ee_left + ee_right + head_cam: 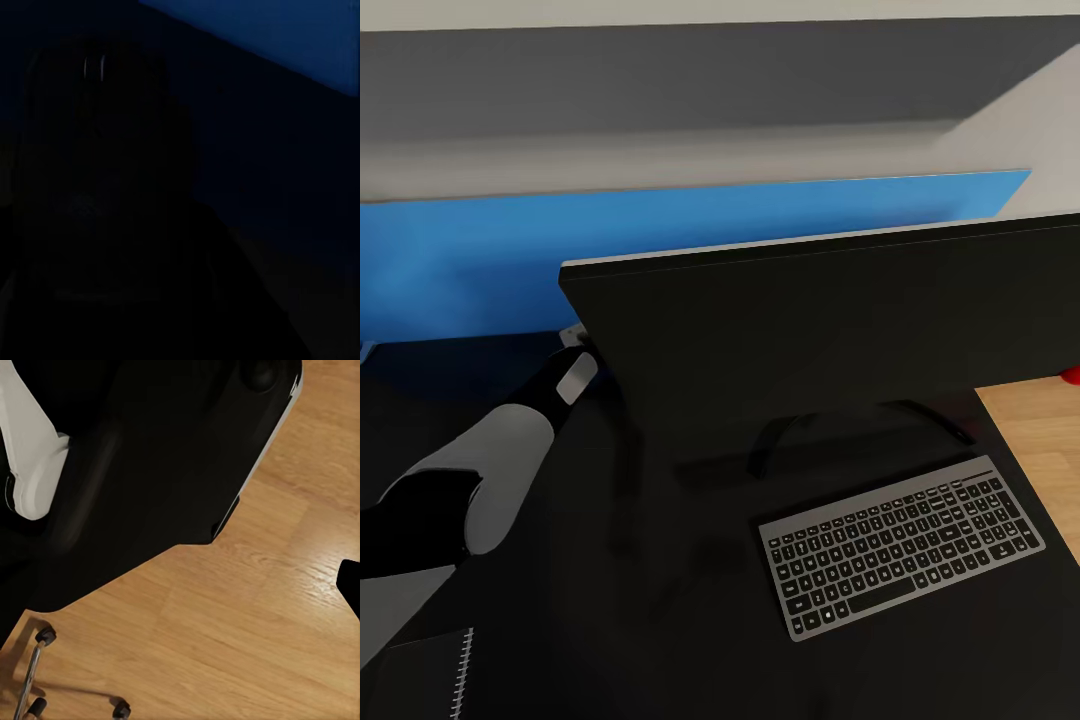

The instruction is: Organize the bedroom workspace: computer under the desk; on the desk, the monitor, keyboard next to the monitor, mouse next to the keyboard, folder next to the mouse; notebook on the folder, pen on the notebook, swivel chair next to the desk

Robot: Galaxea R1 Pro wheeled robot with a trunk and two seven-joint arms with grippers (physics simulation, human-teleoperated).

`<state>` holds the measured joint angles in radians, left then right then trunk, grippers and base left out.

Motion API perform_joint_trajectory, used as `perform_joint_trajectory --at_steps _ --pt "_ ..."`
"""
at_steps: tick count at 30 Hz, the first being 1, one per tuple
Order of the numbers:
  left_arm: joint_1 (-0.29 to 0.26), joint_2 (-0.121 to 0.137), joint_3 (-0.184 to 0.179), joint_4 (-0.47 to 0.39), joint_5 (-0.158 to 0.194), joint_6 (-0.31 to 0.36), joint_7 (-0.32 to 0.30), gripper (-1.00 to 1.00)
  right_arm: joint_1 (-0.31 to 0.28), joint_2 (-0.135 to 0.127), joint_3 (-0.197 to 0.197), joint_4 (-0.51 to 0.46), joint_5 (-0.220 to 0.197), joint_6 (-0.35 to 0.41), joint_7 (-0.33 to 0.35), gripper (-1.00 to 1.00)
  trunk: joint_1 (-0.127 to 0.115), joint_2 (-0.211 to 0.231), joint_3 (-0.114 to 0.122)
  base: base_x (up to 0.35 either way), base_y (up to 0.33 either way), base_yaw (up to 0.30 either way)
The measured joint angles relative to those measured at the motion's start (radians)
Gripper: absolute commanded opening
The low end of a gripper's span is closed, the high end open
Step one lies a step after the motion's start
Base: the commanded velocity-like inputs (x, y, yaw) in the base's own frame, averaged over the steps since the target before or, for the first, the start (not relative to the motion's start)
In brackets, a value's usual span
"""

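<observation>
Left arm reached behind the monitor on the desk.

The monitor stood on the glossy black desk, its black front facing the camera, with the keyboard lying flat just in front of its curved stand. The left arm stretched toward the monitor's left edge, its gripper hidden behind the screen, so whether its fingers were apart or together could not be told. The notebook lay at the desk's near left corner. From the right wrist, the swivel chair's chrome base stood on the wood floor.
</observation>
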<state>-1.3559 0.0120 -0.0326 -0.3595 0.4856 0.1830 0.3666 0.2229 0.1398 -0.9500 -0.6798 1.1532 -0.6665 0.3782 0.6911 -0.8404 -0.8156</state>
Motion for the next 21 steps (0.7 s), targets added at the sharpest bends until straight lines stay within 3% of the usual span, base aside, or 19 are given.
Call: perform_joint_trajectory --at_steps 2,8,9,15,16,21 --pt "0.006 0.001 0.002 -0.03 0.009 0.002 -0.001 -1.0 0.0 0.0 0.0 0.0 0.0 0.0 0.0 1.0 0.0 0.0 0.0 0.0 0.0 0.0" --pt "0.129 0.007 0.005 -0.303 0.005 0.103 0.012 -1.0 0.0 0.0 -0.001 0.0 -0.003 0.0 -0.001 1.0 0.0 0.0 0.0 0.0 0.0 0.0" --pt "0.176 0.01 0.011 -0.397 0.003 0.152 0.019 -1.0 0.0 -0.001 -0.001 0.0 -0.003 0.0 -0.001 1.0 0.0 0.0 0.0 0.0 0.0 0.0" --pt "0.313 0.015 0.068 -0.659 -0.003 0.257 0.038 -1.0 0.0 -0.001 -0.001 0.0 -0.006 0.001 0.004 1.0 0.0 0.0 0.0 0.0 0.0 0.0" --pt "0.356 0.016 0.081 -0.741 -0.008 0.294 0.04 -1.0 0.0 -0.002 -0.001 0.0 -0.008 0.001 0.005 1.0 0.0 0.0 0.0 0.0 0.0 0.0" --pt "0.416 0.017 0.092 -0.845 -0.01 0.331 0.048 -1.0 -0.001 -0.003 -0.002 0.0 -0.009 0.001 0.006 1.0 0.0 0.0 0.0 0.0 0.0 0.0"
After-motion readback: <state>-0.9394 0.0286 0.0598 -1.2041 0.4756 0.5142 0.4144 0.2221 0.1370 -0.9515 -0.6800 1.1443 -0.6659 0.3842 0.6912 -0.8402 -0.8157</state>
